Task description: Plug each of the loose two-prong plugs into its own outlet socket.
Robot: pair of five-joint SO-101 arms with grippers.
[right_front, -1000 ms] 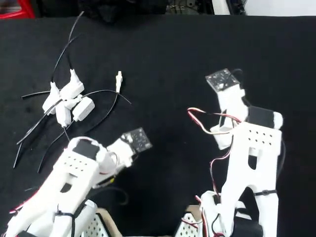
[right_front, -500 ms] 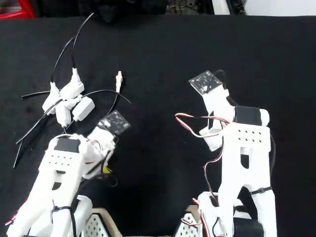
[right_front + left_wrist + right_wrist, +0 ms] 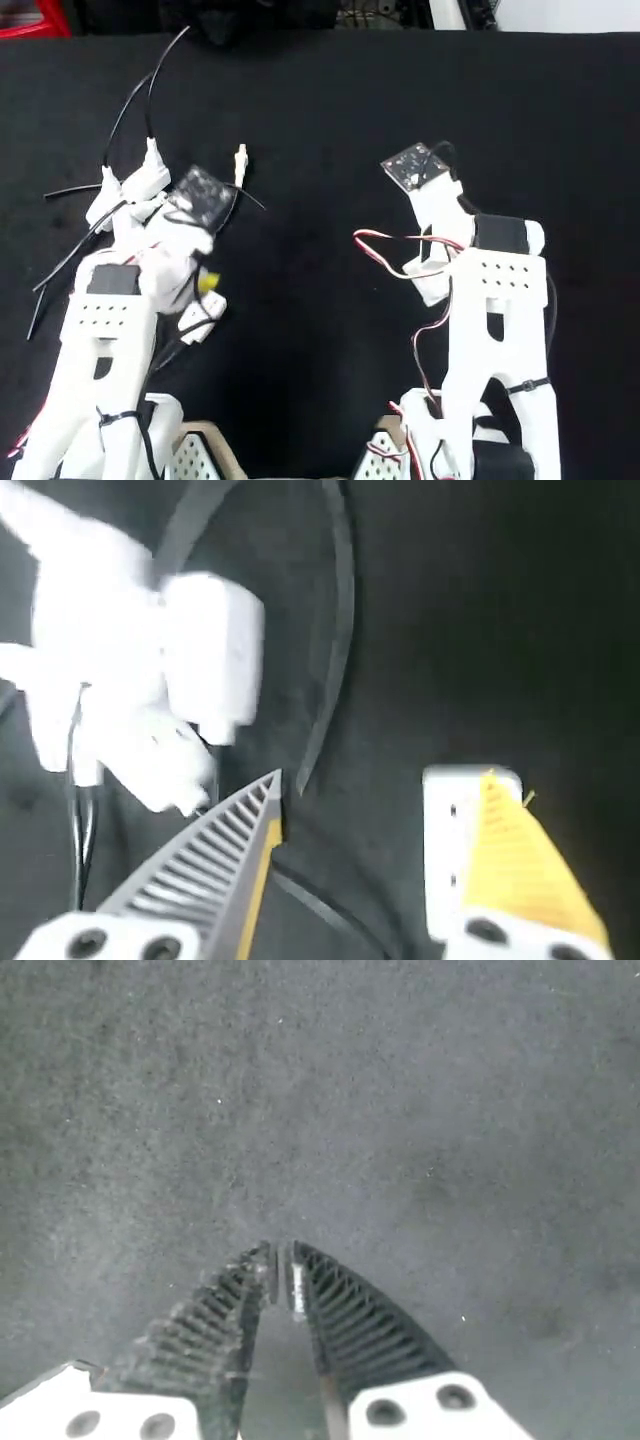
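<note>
High view: the left arm (image 3: 108, 312) hangs over the heap of white plugs and sockets (image 3: 148, 178) at the left side of the table (image 3: 400, 90), and one small plug (image 3: 240, 155) lies apart, just beside. The plugs in the heap look mated, I'd say, so only the loose one is ahead.

Left wrist view: the left tool (image 3: 375, 780) gapes wide and empty, the heap close by one fingertip, a black cord (image 3: 340, 630) running past.

Right wrist view: the right tool (image 3: 281, 1265) is pinched closed on nothing, above the table.
</note>
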